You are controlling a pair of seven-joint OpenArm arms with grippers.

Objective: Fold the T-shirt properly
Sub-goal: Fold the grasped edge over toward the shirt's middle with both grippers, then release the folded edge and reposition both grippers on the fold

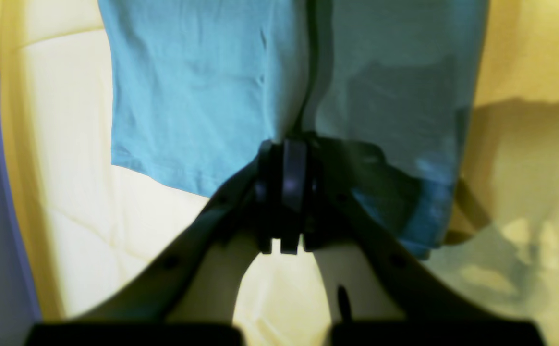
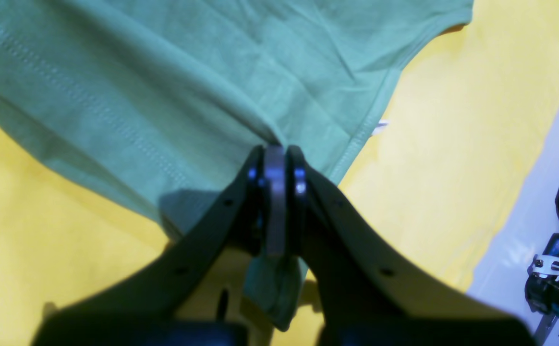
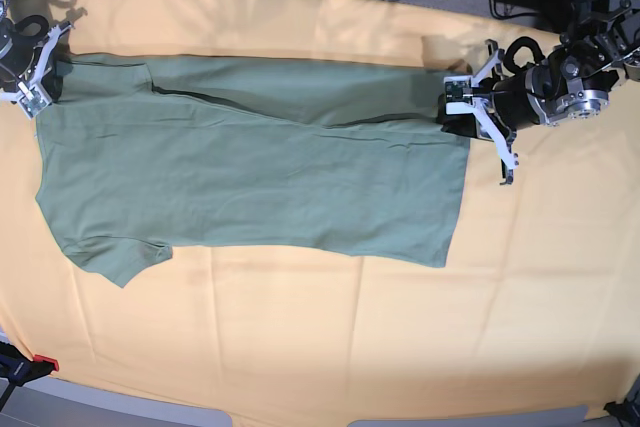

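Both hands, left hand [image 1: 286, 192] and right hand [image 2: 275, 192], pinch the soft, creased knit T-shirt [image 3: 250, 182] on yellow-orange cloth [image 3: 320, 337].

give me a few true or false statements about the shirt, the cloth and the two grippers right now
1. The T-shirt lies on a yellow-orange cloth. True.
2. The left gripper hangs open above the shirt. False: its jaws are shut on the shirt's fabric.
3. The right gripper is pinching shirt fabric. True.
4. Both sleeves are spread out flat to the sides. False: in the base view only one sleeve sticks out; the far side is folded over the body.
5. The two grippers hold the shirt at the same end. False: in the base view they are at opposite ends.
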